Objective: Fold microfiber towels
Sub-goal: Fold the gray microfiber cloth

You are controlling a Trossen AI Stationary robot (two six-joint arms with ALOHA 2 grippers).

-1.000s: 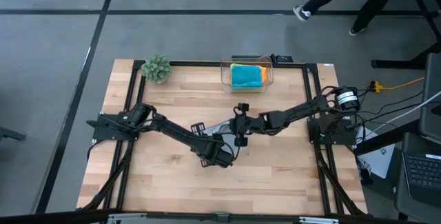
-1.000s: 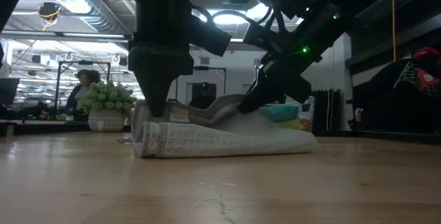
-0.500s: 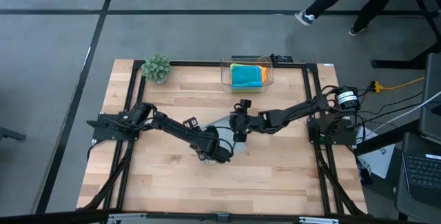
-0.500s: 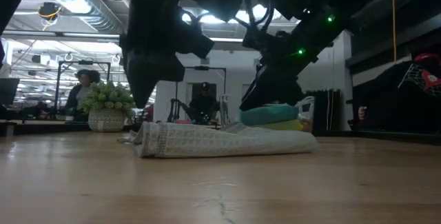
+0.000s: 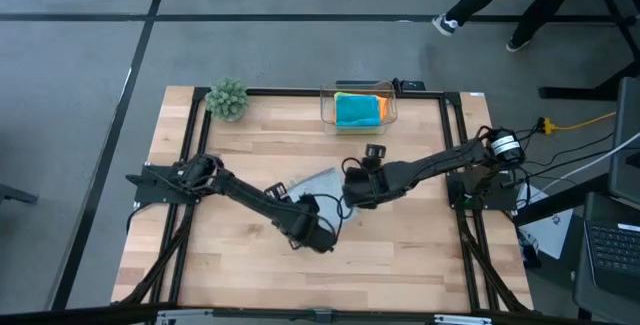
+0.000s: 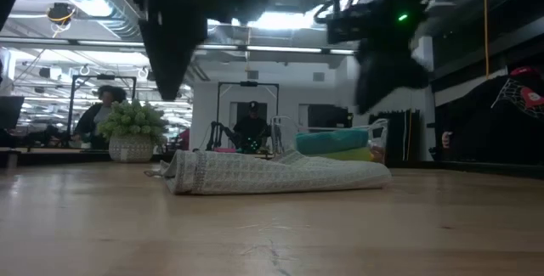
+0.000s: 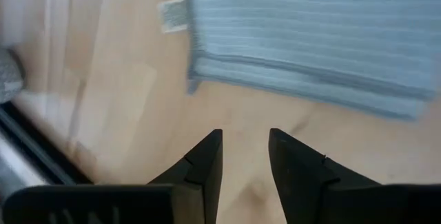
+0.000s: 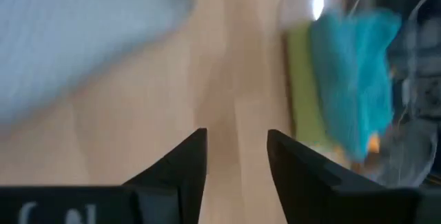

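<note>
A light grey microfiber towel [image 6: 272, 172] lies folded and flat on the wooden table, mid-table in the high view [image 5: 322, 180]. My left gripper [image 7: 244, 155] hangs open above and just short of the towel's edge; in the low view it is up at the left [image 6: 170, 85]. My right gripper [image 8: 236, 155] is open too, hanging over bare wood past the towel's other side [image 6: 378, 89]. Neither touches the towel. A turquoise towel [image 8: 358, 79] lies on a lime green one [image 8: 302, 93] and an orange one [image 8: 375, 141] in the clear box [image 5: 358, 108].
A small green plant [image 5: 227, 98] stands at the far left corner of the table. The clear box stands at the far edge, mid-table. Bare wood [image 5: 300, 275] stretches along the near side. A person's legs [image 5: 500, 5] show on the floor beyond the table.
Both grippers have let go of the grey towel and risen clear of it. The fold that was held up has dropped, and the towel now lies flat where it was.
</note>
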